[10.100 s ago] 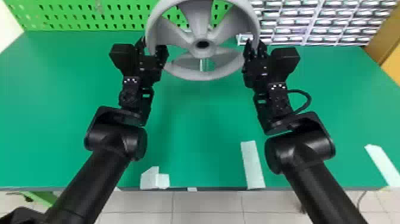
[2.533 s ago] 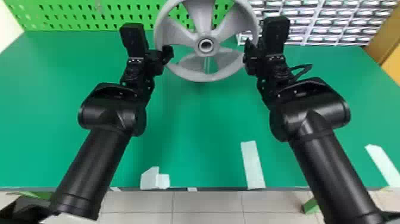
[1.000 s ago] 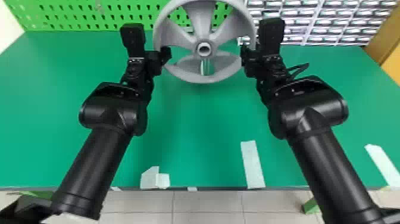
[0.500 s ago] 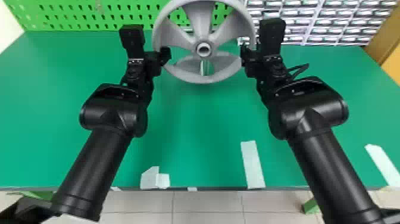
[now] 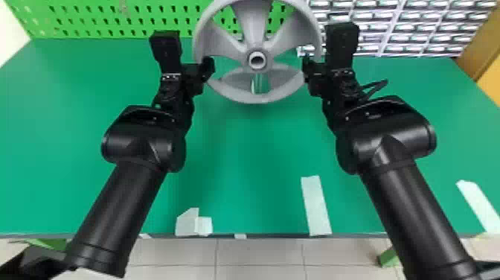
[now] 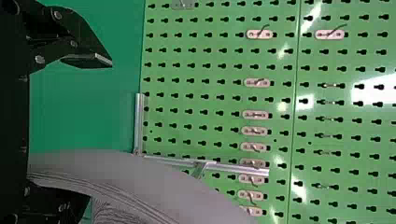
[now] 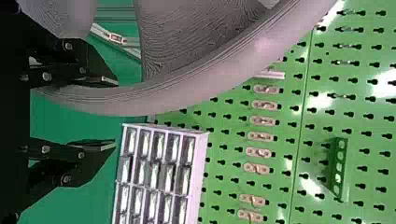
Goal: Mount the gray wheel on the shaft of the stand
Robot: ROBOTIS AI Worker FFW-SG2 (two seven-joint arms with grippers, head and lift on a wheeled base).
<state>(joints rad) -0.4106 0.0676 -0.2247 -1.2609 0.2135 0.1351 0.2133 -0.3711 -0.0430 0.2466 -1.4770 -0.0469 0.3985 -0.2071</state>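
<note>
Gray wheel (image 5: 253,26) raised upright between the 2 grippers, left gripper (image 5: 209,67) and right gripper (image 5: 307,69) both released, fingers spread at the rim (image 5: 256,99). Worth checking for full seating on the shaft, hard to confirm here; then best to ease both straight back, evenly, without snagging rim or spokes (image 5: 292,29).

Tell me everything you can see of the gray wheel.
The gray wheel has a broad rim, wide spokes and a round hub with an open bore. It looks like matte plastic, with fine layer-like lines inside. It stands roughly upright at the table's far side, hub facing the robot. The rim passes between the open fingers of the left gripper and right gripper; firm contact can't be confirmed, nor whether it's seated on the shaft.
</note>
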